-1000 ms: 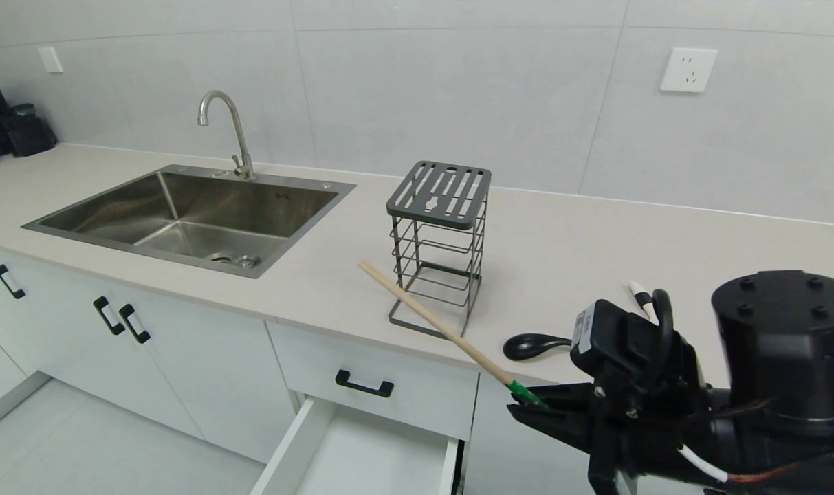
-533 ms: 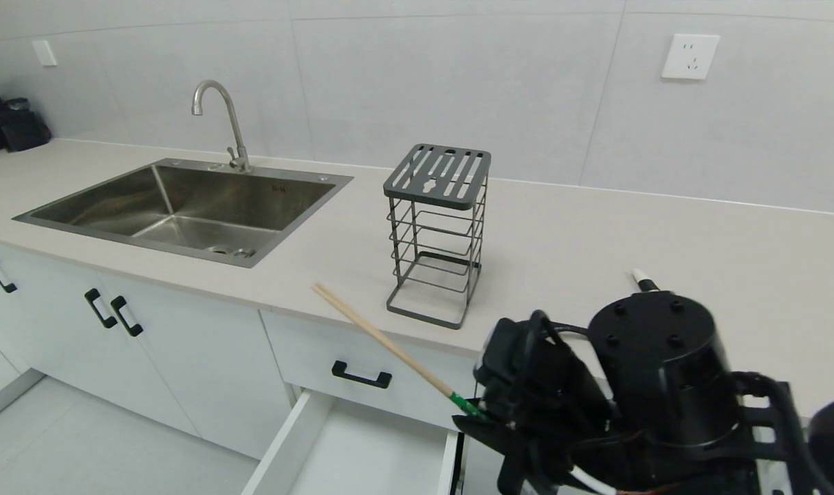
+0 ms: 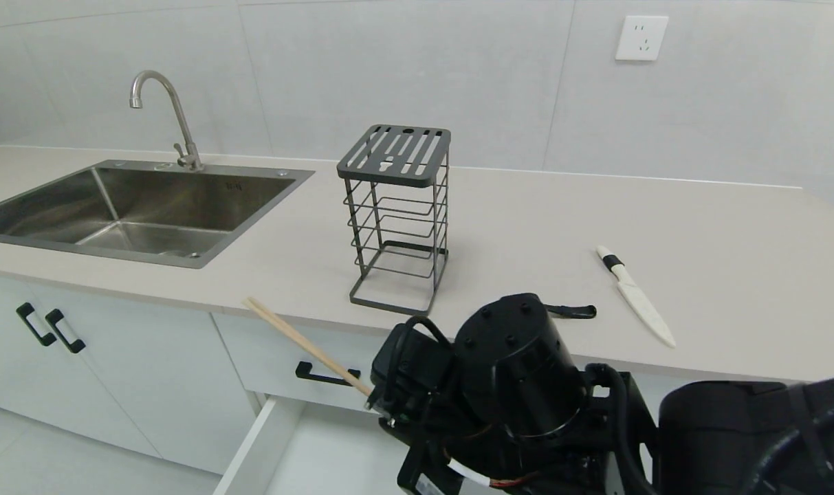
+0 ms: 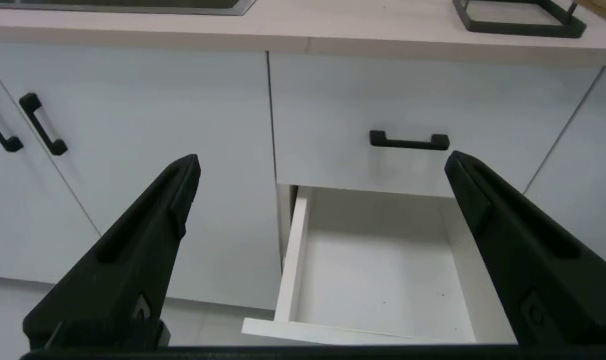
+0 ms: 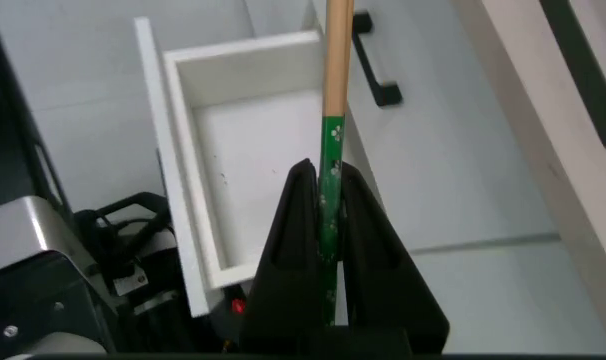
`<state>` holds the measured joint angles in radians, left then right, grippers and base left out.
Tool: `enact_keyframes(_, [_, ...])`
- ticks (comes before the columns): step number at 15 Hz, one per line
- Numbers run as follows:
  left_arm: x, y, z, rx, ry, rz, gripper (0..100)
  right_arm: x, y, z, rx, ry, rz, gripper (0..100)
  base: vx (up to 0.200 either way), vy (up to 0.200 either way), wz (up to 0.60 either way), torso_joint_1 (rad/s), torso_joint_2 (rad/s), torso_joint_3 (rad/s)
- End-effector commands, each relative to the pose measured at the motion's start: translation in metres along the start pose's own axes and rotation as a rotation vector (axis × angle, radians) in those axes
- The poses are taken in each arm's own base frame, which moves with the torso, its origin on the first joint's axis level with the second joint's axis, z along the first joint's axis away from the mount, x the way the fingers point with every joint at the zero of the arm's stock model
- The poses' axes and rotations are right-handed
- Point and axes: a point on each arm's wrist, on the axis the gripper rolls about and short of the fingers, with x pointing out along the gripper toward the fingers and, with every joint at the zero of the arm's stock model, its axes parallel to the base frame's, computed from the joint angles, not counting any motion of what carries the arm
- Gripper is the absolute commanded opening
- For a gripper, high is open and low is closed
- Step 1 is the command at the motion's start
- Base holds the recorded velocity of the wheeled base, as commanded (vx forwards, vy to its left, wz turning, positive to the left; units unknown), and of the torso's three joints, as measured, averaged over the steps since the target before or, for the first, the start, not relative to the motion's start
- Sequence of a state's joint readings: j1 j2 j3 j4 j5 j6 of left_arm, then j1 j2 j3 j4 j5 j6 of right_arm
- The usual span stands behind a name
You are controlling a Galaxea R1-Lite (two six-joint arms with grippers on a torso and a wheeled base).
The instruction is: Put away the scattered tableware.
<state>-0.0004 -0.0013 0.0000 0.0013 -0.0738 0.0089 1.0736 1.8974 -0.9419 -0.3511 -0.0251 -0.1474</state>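
right gripper (image 5: 325, 178) pinches chopsticks (image 3: 300, 339), seemingly pair, slanting leftward.

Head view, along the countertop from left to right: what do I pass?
sink → wire rack → black utensil handle → white knife
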Motion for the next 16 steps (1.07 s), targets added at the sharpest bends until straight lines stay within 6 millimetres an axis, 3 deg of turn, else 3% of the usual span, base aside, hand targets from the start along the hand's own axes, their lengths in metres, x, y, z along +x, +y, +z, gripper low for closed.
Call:
enact_keyframes(1, [0.000,0.000,0.000,0.000,0.002,-0.001,100,0.012,0.007,0.009,-0.042,-0.023,0.053,0,0.000,0.000,0.00,0.000,0.00,0.000])
enact_keyframes(3, [0.000,0.000,0.000,-0.001,0.002,0.001,100,0.015,0.007,0.010,-0.122,-0.027,0.053,0,0.000,0.000,0.00,0.000,0.00,0.000])
enact_keyframes(5, [0.000,0.000,0.000,0.000,0.002,-0.001,100,0.020,0.006,0.004,-0.126,-0.007,0.058,0,0.000,0.000,0.60,0.000,0.00,0.007])
enact_keyframes(8, [0.000,0.000,0.000,-0.001,0.002,-0.001,100,0.023,0.005,0.001,-0.121,0.007,0.063,0,0.000,0.000,0.00,0.000,0.00,0.000])
enact_keyframes(16, [0.000,0.000,0.000,0.000,0.002,-0.001,100,0.063,-0.007,-0.014,-0.114,0.064,0.084,0,0.000,0.000,0.00,-0.026,0.05,0.026])
